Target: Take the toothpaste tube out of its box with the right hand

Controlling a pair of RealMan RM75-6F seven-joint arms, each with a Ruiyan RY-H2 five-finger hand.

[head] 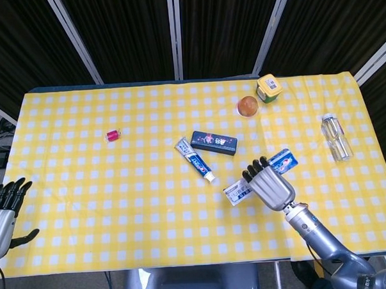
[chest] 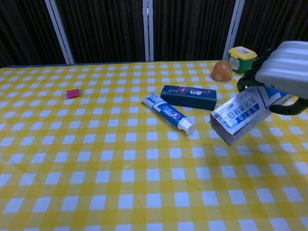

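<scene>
**Tube lies out of the box; right hand holds the empty carton**

The toothpaste tube (head: 195, 160) lies flat on the yellow checked desk (head: 86, 187), just beside the dark blue case (head: 213, 143), with its white cap toward the robot. It is out of its box, so the task looks almost finished.

The right hand (head: 269, 185) grips the toothpaste box (chest: 243, 113) around its middle, fingers wrapped over the top, and holds it tilted with the open end lower, a little above the cloth. The left hand (head: 3, 210) hangs at the desk's near left edge with fingers apart and nothing in it.

I judge the box to be light, thin cardboard. Now that it seems empty, it will crush easily, so a gentle hold across the wide faces is better than a hard squeeze. The tube is probably soft plastic, a little heavier, and smooth; it may slip or bend. If it must be picked up, the stiff part near the cap or the flat crimped end gives the safest hold.

An orange (head: 247, 105), a yellow jar (head: 268, 88), a clear bottle (head: 335, 137) and a small pink thing (head: 112, 135) stand well apart from it.
</scene>
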